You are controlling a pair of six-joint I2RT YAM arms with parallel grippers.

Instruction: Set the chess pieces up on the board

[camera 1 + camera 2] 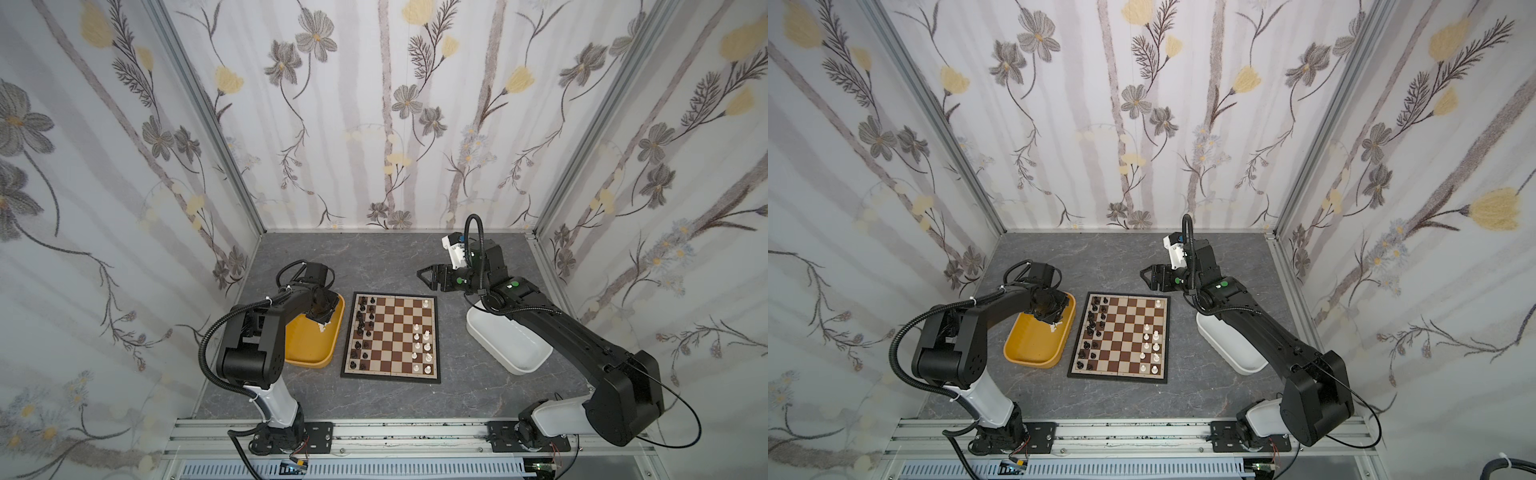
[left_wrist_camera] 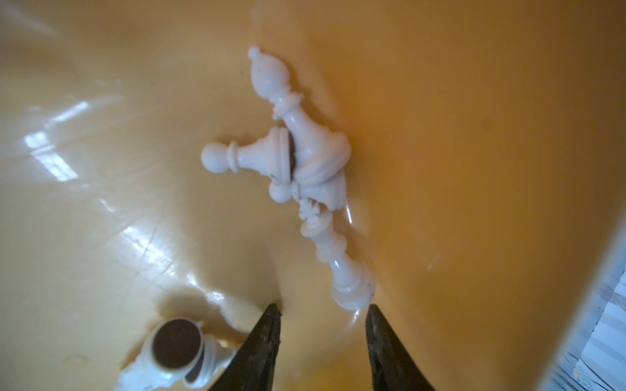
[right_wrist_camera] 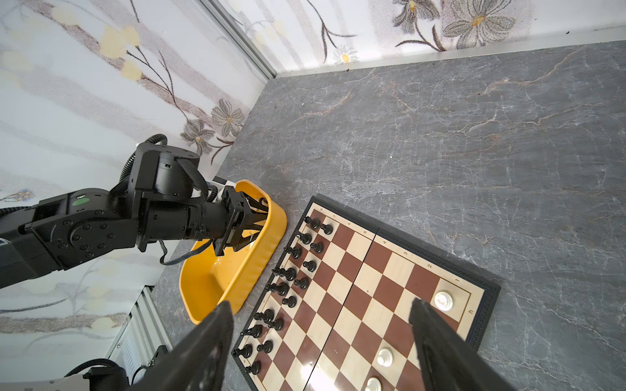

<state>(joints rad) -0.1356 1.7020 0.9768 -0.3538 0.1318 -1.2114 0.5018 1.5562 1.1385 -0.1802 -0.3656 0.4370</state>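
- Overhead, in both top views: board (image 1: pixel 390 336) lies flat mid-table (image 1: pixel 374 266), between 2 tubs, yellow tub (image 1: pixel 309 353) just beside its left edge, white tub (image 1: pixel 511 353) near its right edge, partly under the right arm.
- Black pieces (image 1: pixel 360 328) stand in 2 columns along the board's left side. White pieces (image 1: pixel 422 345) stand on its right side in 2 columns with gaps, 1 more alone at the far right corner.
- Left gripper (image 1: pixel 322 318) is down inside the yellow tub at its far end. A few white bits show just beside it; jaw state can't be told from this view.
- Right gripper (image 1: pixel 422 276) hangs in the air past the board's far right corner, pointing left, touching nothing.
- Left wrist view: jaws stand partly apart with only tub floor between the tips, nothing gripped.
- Loose white pieces lie on their sides in a touching clump on the yellow floor: bishop (image 2: pixel 271 76), pawn (image 2: pixel 244 157), crowned piece (image 2: pixel 335 250) whose base sits just ahead of 1 fingertip (image 2: pixel 372 315). Contact there can't be told.
- 2 more white pieces (image 2: pixel 176 345), brown felt bases showing, lie beside the other fingertip.
- Right wrist view: jaws spread wide, nothing between them, above the board's white side.
- Lone white corner piece shows near 1 finger, not touching. The black columns run along the edge next to the yellow tub, with the left arm reaching into that tub.
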